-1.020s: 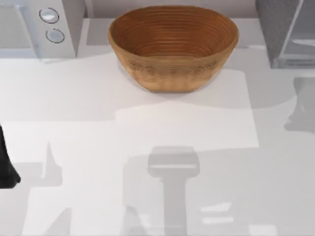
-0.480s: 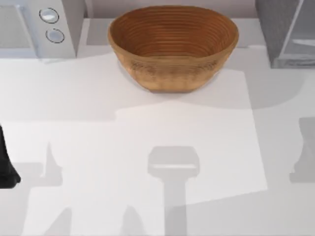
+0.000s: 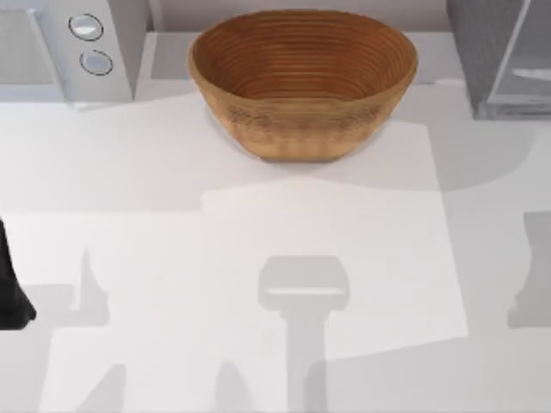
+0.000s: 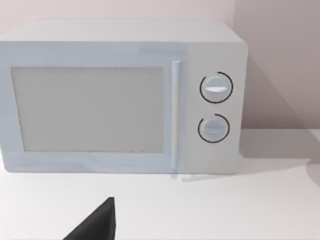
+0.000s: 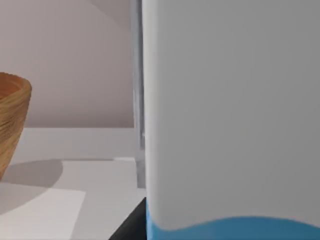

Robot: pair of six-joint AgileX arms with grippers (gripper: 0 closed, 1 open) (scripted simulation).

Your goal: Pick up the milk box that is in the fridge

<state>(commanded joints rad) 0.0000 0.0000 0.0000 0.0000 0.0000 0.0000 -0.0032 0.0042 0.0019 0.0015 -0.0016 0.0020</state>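
At the table's far right corner: the fridge (image 3: 504, 56) is sitting there, dark grey with its pale glassy panel catching the light.
Milk box: the carton (image 5: 230, 125) is looming right up against the right wrist camera, its white face taking up most of that view, with a wavy blue band (image 5: 235, 230) peeking in at the lower edge; I am not able to tell whether it is sitting inside the fridge or out of it.
Right gripper: its grasp is not showing itself, so wide, narrow or holding the carton, I cannot tell.
Left arm: it is idling at the table's left edge (image 3: 10, 284), well apart from the fridge.
Left gripper: a dark tip (image 4: 97, 222) is poking into the left wrist view, facing the microwave; its opening I cannot tell.
Microwave: the light grey box with two round dials (image 3: 82, 43) is occupying the far left corner.
Bowl: the ribbed wooden bowl (image 3: 303, 82) is resting between microwave and fridge, touching neither.
Table: the white top (image 3: 258, 224) is carrying grey shadows of the arms.
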